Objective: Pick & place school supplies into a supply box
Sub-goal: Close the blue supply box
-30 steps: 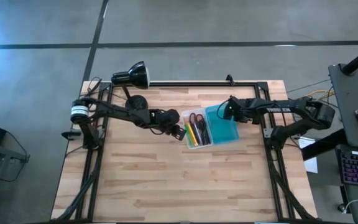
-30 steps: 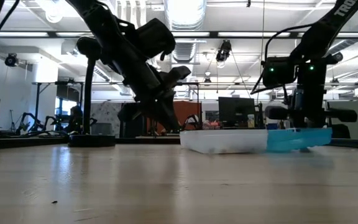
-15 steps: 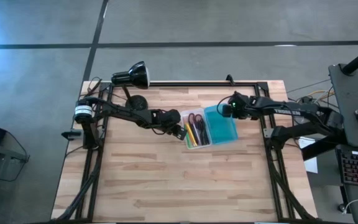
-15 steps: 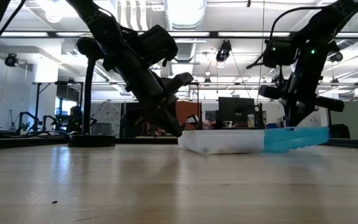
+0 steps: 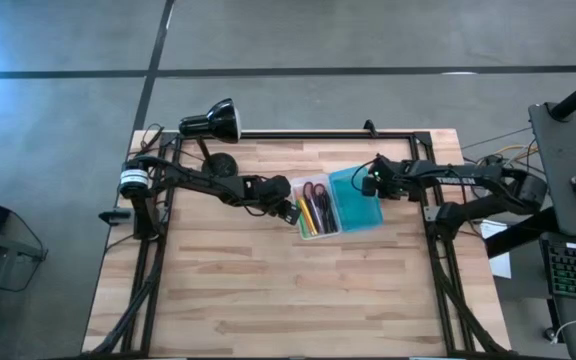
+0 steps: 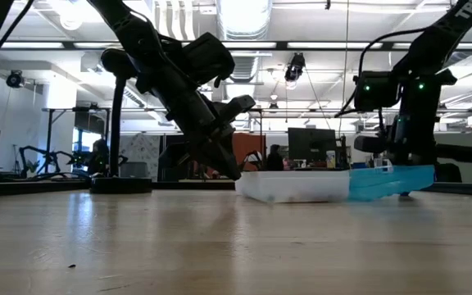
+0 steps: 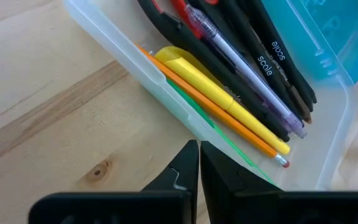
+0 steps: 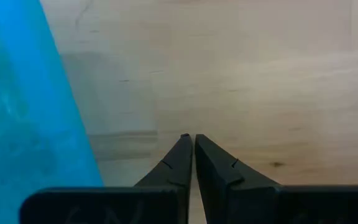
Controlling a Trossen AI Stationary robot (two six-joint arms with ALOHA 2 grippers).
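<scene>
The supply box (image 5: pixel 338 205) lies open on the table. Its clear half (image 5: pixel 315 210) holds red-handled scissors (image 5: pixel 314 191), black pens (image 7: pixel 253 62), a yellow marker (image 7: pixel 216 99) and an orange pencil (image 7: pixel 229 121). Its teal half (image 5: pixel 358 203) slants up toward the table's right in the low view (image 6: pixel 390 181). My left gripper (image 5: pixel 294 213) is shut, with its tips at the clear half's left wall (image 7: pixel 166 99). My right gripper (image 5: pixel 367 183) is shut at the teal half's far right side. In its wrist view the tips (image 8: pixel 190 135) hang over bare wood beside the teal plastic (image 8: pixel 30 93). My left gripper (image 7: pixel 199 144) points its shut fingertips at the outer side of the clear half's long wall (image 7: pixel 178 119), slanting down from the table's left. I cannot tell whether they touch the wall or stop just short. The box rests on the table.
A black desk lamp (image 5: pixel 211 122) leans over the table's far left corner, with its base (image 5: pixel 219 162) behind my left arm. A black bar (image 5: pixel 318 133) runs along the far edge. Bare wood stretches across the near half of the table (image 5: pixel 288 290).
My right gripper rose and tipped above the teal half, then came down again a little farther toward the table's right. The teal half's right edge now sits slightly higher than a second ago. My left gripper edged toward the clear half, then held still.
</scene>
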